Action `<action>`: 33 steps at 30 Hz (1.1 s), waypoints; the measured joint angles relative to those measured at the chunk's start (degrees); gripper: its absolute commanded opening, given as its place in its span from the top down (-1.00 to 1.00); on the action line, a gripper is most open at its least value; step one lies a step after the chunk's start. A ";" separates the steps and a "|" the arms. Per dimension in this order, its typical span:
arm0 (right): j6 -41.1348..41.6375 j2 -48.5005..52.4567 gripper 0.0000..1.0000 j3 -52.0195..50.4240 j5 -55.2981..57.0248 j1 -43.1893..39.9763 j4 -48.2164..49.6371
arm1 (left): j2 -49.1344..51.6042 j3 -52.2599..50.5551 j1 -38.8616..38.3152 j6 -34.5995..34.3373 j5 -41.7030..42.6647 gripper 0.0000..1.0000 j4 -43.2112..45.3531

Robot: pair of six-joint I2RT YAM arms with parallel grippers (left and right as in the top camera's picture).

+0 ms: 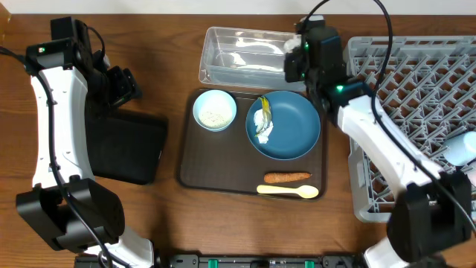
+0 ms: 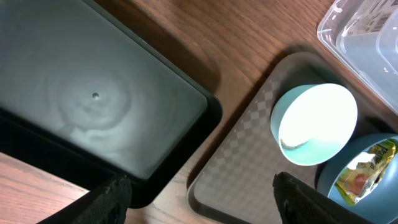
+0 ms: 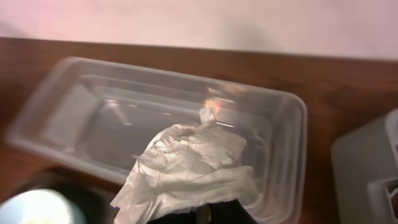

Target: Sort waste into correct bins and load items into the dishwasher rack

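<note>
My right gripper (image 1: 296, 50) is shut on a crumpled white napkin (image 3: 186, 165) and holds it over the near edge of the clear plastic bin (image 1: 223, 52), which also shows in the right wrist view (image 3: 74, 106). The brown tray (image 1: 195, 160) holds a small light-blue bowl (image 1: 215, 110), a blue plate (image 1: 291, 130) with a wrapper and white scrap (image 1: 262, 119), a carrot piece (image 1: 286, 177) and a yellow spoon (image 1: 288, 191). My left gripper (image 2: 199, 193) is open and empty, above the back edge of the black bin (image 2: 93, 106). The grey dishwasher rack (image 1: 416, 82) stands at right.
The black bin (image 1: 126, 149) lies left of the tray. A light-blue cup (image 1: 461, 147) lies in the rack at the right edge. Bare wooden table shows between the bins and along the front edge.
</note>
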 measured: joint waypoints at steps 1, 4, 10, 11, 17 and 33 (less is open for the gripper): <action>0.00 1.03 0.92 0.11 -0.02 -0.68 0.07 | 0.00 0.00 0.00 0.00 0.00 -0.52 0.00; 0.04 4.13 0.93 0.59 -0.13 -2.75 0.52 | 0.00 0.00 0.00 0.00 0.00 -0.52 0.00; -0.37 6.67 0.03 0.72 -0.44 -3.69 1.66 | 0.00 0.00 0.00 0.00 -0.02 -0.51 0.00; -0.57 6.73 -0.12 0.74 -0.55 -3.65 1.68 | 0.00 0.00 0.00 0.00 -0.02 -0.52 0.00; -1.29 6.73 -0.37 1.18 -1.01 -3.63 1.57 | 0.00 0.00 0.00 0.00 0.00 -0.52 0.00; -1.99 2.32 -0.73 1.79 -6.03 -3.61 -0.31 | 0.00 0.00 0.00 0.00 -0.02 -0.52 0.00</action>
